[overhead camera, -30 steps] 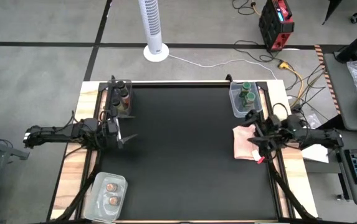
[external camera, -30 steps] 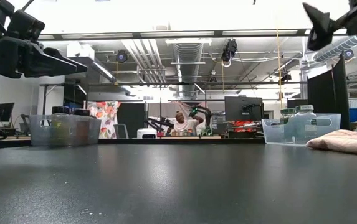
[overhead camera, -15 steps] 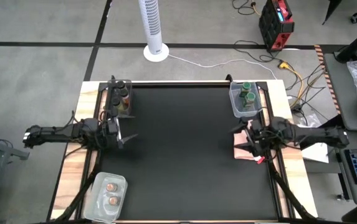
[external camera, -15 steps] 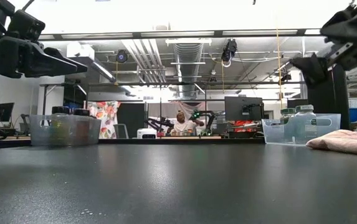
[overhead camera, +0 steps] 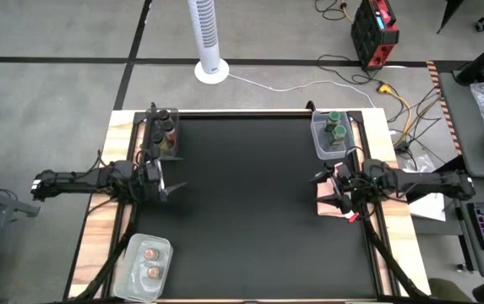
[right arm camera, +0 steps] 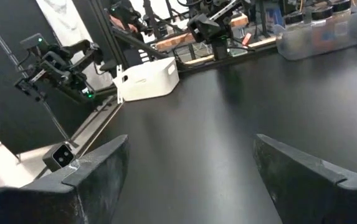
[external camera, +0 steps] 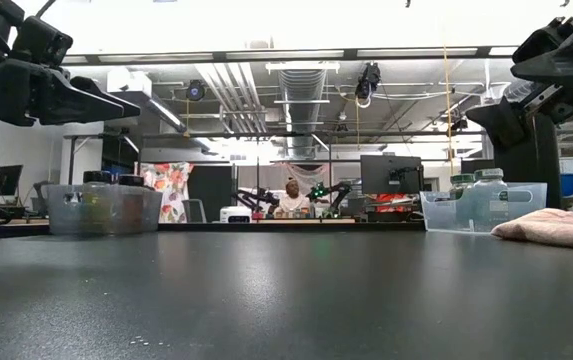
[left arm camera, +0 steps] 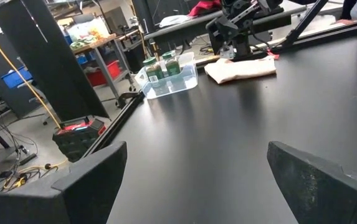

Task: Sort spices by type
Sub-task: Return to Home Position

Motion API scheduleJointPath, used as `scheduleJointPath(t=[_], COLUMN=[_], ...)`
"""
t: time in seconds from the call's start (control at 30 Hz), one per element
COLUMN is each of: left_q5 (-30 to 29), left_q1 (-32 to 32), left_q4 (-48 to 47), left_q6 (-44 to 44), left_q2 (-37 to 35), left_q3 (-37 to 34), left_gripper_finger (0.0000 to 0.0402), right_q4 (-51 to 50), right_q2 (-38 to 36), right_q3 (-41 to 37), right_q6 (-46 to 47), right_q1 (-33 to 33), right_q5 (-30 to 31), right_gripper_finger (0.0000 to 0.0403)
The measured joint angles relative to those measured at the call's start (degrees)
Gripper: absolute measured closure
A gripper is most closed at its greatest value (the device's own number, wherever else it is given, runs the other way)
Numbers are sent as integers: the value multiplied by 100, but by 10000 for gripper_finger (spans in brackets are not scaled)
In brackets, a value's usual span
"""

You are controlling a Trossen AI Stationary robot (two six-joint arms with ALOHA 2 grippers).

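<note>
Several dark-lidded spice jars (overhead camera: 168,131) stand upright in a clear tub (overhead camera: 162,143) at the far left corner. Green-lidded jars (overhead camera: 334,127) stand in a tub (overhead camera: 320,142) at the far right, seen also in the left wrist view (left arm camera: 162,65). Two pinkish-brown-topped jars (overhead camera: 149,261) sit in a tub (overhead camera: 132,270) at the near left. My left gripper (overhead camera: 172,187) hangs open above the mat's left side. My right gripper (overhead camera: 324,190) is open over the left edge of a pink cloth (overhead camera: 336,205).
The pink cloth (external camera: 556,226) lies crumpled on the black mat (overhead camera: 250,211) by its right edge. The mat's middle is bare. A white tower fan (overhead camera: 207,38) and cables stand on the floor beyond the far edge. A person sits in the room behind (external camera: 291,195).
My right gripper has moved from the table's right edge toward the left and somewhat down, and now hangs over the cloth's left edge. Most of that move came in the first half second.
</note>
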Motion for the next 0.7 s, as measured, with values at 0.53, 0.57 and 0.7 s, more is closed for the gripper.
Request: scheduleJointPath(t=[0.53,0.57,0.7], left_q5=[0,-1,0], left_q1=[0,1,1], left_q4=[2,0,2], left_q6=[-1,-1,0], left_q2=[0,0,0], left_q3=[0,0,0], left_gripper_finger=[31,31,31], right_q4=[-2,-2,-2], right_q2=[0,0,0], right_q3=[0,0,0], right_q6=[0,0,0], right_q1=[0,0,0], right_q5=[0,0,0], right_gripper_finger=[85,83,74])
